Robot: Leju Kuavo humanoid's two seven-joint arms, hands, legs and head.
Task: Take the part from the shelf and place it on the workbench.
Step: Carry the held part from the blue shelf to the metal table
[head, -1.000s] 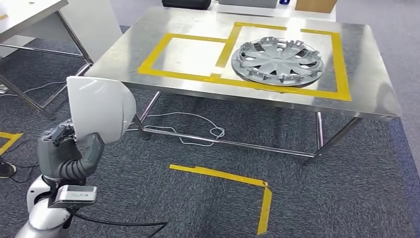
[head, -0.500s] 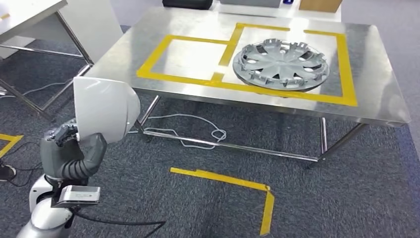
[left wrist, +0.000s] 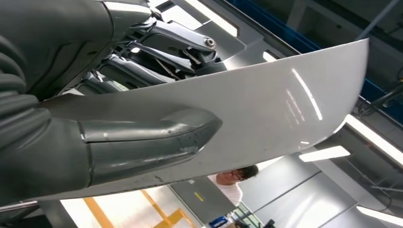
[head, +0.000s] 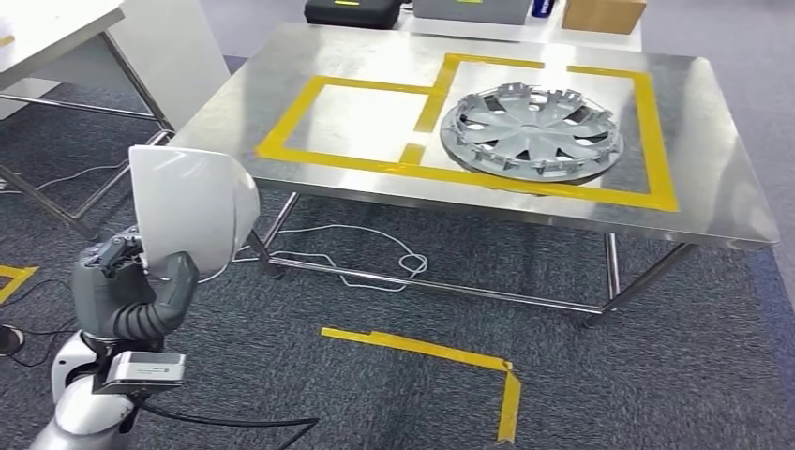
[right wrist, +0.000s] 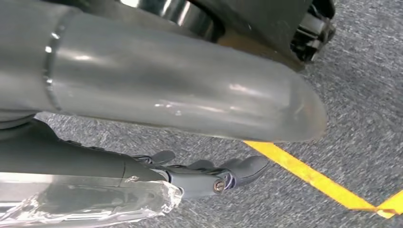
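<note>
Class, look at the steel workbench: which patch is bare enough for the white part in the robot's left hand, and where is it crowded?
The left yellow-taped square is bare. The right taped square is filled by the hubcap. The workbench also has bare strips outside the tape. The left hand holds the white part.
</note>
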